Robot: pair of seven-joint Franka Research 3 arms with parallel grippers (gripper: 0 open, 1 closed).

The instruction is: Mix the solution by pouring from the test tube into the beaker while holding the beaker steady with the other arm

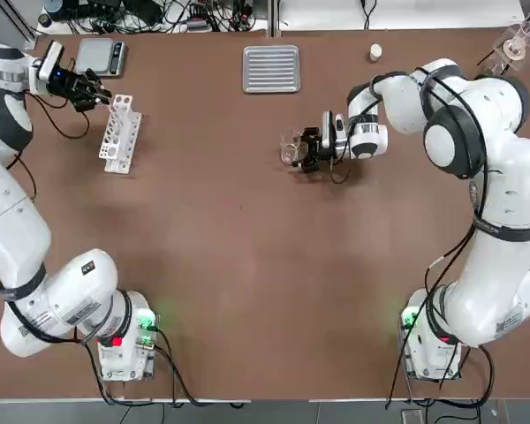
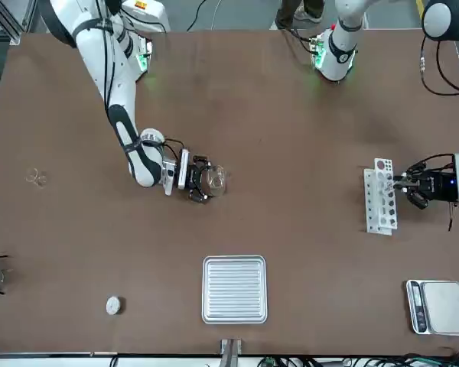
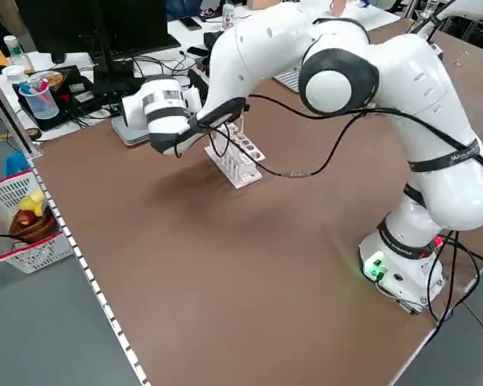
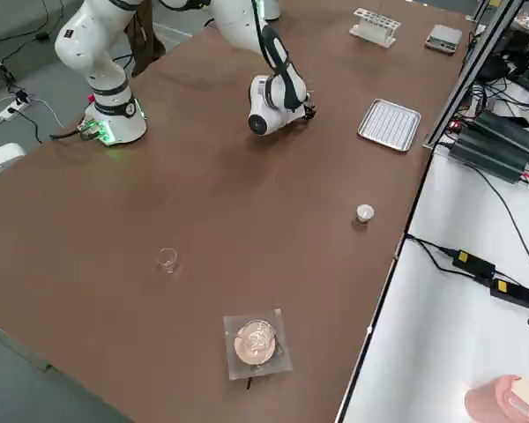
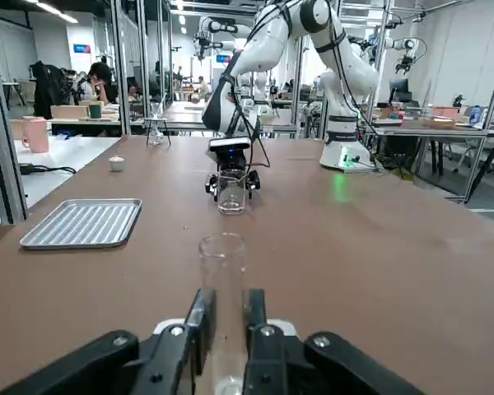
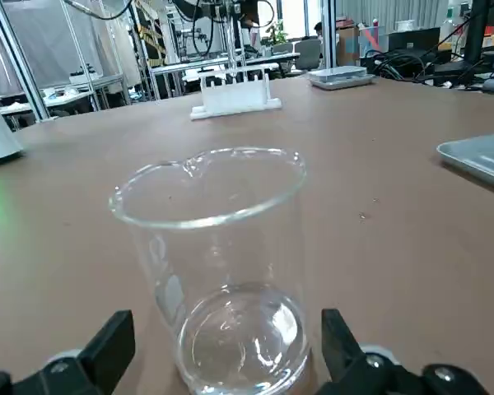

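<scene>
Down at the left gripper point(image 5: 225, 329), the 2 fingers point(image 5: 199, 317) are pinched narrow around a clear test tube point(image 5: 222, 271), which stands upright between them, open mouth up. That grip makes sense: it sits at the white tube rack point(image 1: 119, 132) near the table's far left corner, so the tube looks to be just at the rack, low on its body where it can later be tipped.

Across the table, the right gripper point(image 6: 222, 362) lies low and level with its 2 fingers point(image 6: 107, 350) spread wide, 1 on each side of the beaker point(image 6: 222, 271). I see gaps between the pads and the glass, so I'd say it is bracketing the beaker, not clamping it yet. The beaker stands upright on the brown table point(image 1: 247, 265), around the middle, its spout turned toward the rack side.

Tube and beaker are well apart, so the pour is not yet near. The ridged metal tray point(image 1: 271, 68) sits unused by the far edge.
</scene>
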